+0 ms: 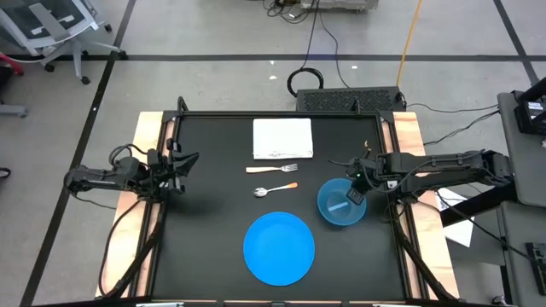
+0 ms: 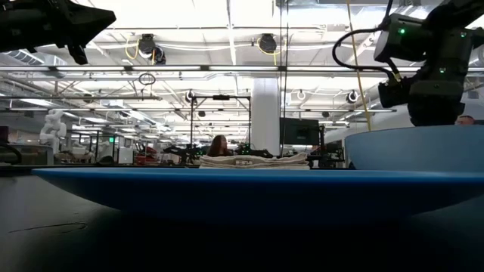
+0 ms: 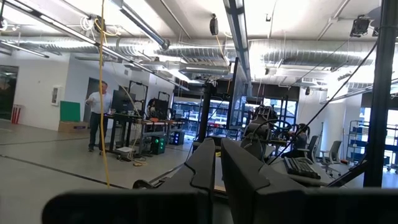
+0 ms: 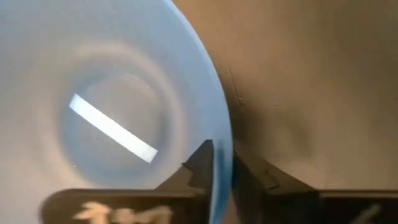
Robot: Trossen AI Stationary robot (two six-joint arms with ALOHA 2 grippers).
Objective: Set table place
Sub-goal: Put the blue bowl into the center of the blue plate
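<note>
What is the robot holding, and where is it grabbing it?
The right gripper holds the blue bowl by its rim, one finger inside and one outside. The left gripper holds nothing.

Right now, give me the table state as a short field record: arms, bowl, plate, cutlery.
right gripper: shut on the bowl rim, one finger inside, one outside
left gripper: waiting over the table's left edge, holds nothing
plate: front centre, bare
fork: beside the folded white cloth
spoon: between fork and plate
</note>
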